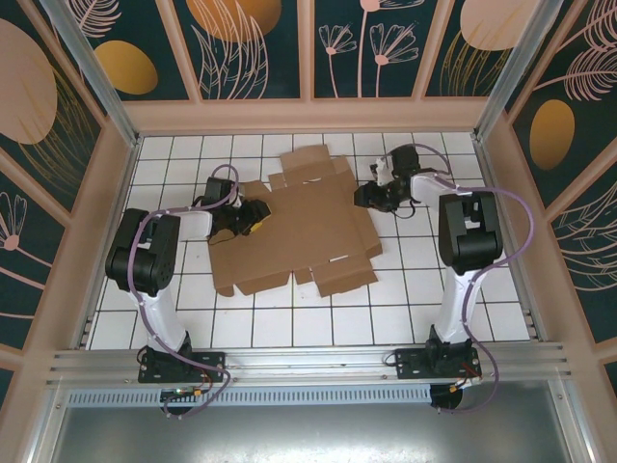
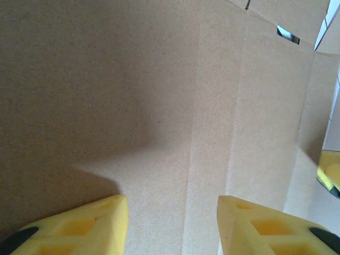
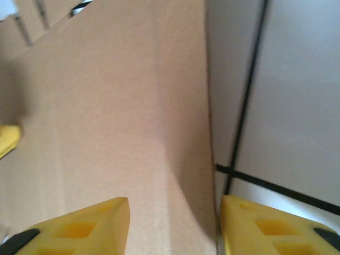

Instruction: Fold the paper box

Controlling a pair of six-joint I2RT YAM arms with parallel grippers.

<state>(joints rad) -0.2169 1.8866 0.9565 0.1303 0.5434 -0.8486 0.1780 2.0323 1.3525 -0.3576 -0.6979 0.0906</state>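
Left fingers [image 2: 79, 228] apart, bases cropped, over paper box [image 2: 159, 106].

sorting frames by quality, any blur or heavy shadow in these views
Top external: sharp, evenly lit. Left wrist: a broad dark shadow lies over the left of the paper box. Right wrist: soft and blurred, the grout line smeared.

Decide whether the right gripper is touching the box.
Cannot tell. In the right wrist view the right gripper, jaws open, straddles the edge of the box, but neither contact nor a gap shows plainly.
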